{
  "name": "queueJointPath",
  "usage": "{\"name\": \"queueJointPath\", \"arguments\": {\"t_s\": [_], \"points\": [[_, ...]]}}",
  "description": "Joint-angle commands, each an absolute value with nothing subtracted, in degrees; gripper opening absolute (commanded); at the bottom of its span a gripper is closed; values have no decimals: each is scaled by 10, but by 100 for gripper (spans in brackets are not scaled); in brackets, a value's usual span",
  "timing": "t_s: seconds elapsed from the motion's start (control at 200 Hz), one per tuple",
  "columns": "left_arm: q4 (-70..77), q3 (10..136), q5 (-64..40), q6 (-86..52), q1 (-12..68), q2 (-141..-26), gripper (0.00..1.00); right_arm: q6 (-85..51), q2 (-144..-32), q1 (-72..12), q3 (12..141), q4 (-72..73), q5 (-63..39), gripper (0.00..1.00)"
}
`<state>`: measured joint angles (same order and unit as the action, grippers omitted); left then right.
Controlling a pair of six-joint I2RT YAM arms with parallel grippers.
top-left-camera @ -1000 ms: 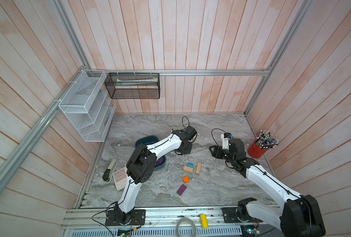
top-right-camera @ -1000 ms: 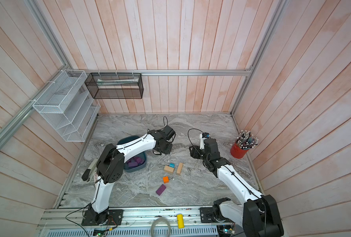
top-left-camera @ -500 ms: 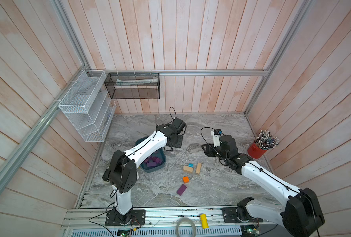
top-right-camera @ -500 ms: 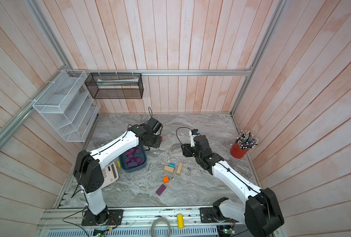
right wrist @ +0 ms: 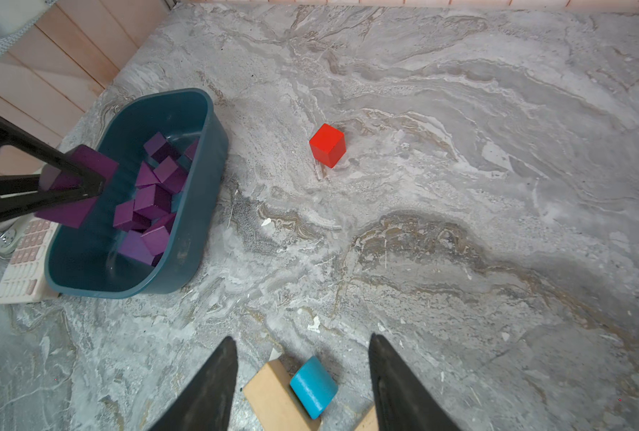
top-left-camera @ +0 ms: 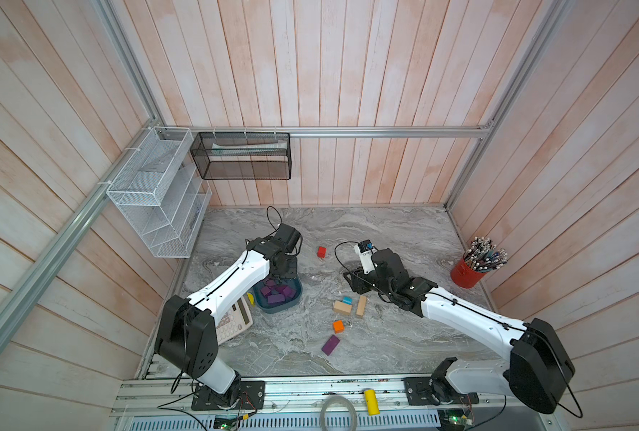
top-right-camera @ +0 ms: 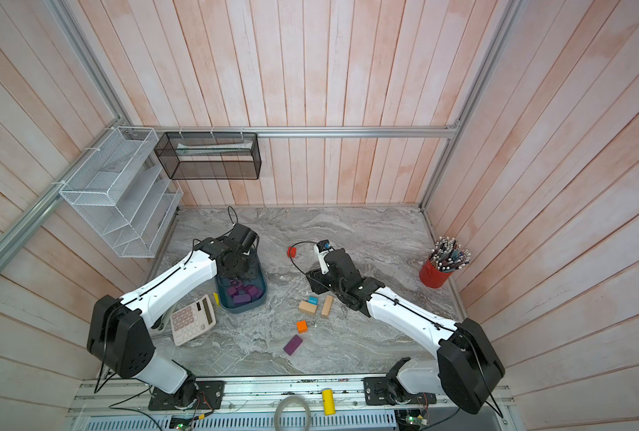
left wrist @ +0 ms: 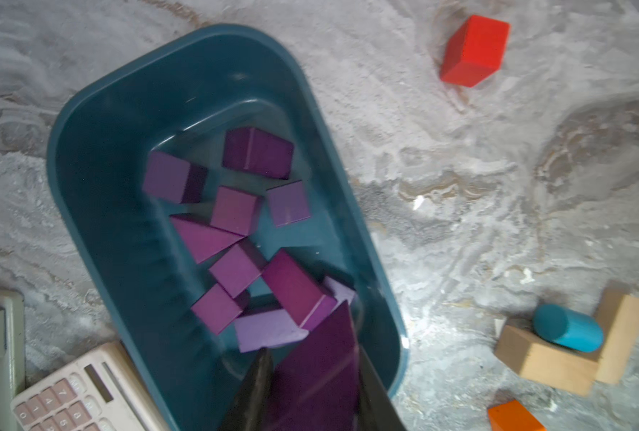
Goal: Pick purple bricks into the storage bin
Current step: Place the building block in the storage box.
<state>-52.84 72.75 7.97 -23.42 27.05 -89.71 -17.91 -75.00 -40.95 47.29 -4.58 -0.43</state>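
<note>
The left gripper (left wrist: 312, 352) was clenched on a purple oblong brick (left wrist: 318, 377), a finger on either side of it, and hung over the storage bin (left wrist: 97, 186) (the right wrist view showed the brick held above the rim, clear of the pile). On the bin's floor lay the other purple bricks (left wrist: 236, 211) in a loose heap of cubes, oblongs and a wedge. One more lone purple brick (top-left-camera: 330, 344) lay on the marble table (top-left-camera: 385, 231), well apart from the bin, toward the front rail. The right gripper (right wrist: 301, 337) stood released and empty, its fingers spread above a blue cylinder (right wrist: 313, 386) that rested against two tan blocks (top-left-camera: 342, 308). An orange cube (top-left-camera: 338, 326) sat between those blocks and the lone purple brick. A red cube (right wrist: 327, 145) stood farther back. A calculator (top-right-camera: 193, 319) lay just beside the bin.
</note>
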Motion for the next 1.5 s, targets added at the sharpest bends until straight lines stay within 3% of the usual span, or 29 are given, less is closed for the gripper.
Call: {"name": "queueJointPath", "arguments": {"t_s": [0.0,1.21,1.495], "points": [[-508,697,77,-236,249,-876,24,-176,-756,-420,480,-40,2,58],[-433,574,77,-225,244,-945,24,-174,-785,-449,478,-94,9,58],[-431,577,80,-225,245,-940,37,-152,-801,-484,473,-138,16,58]]}}
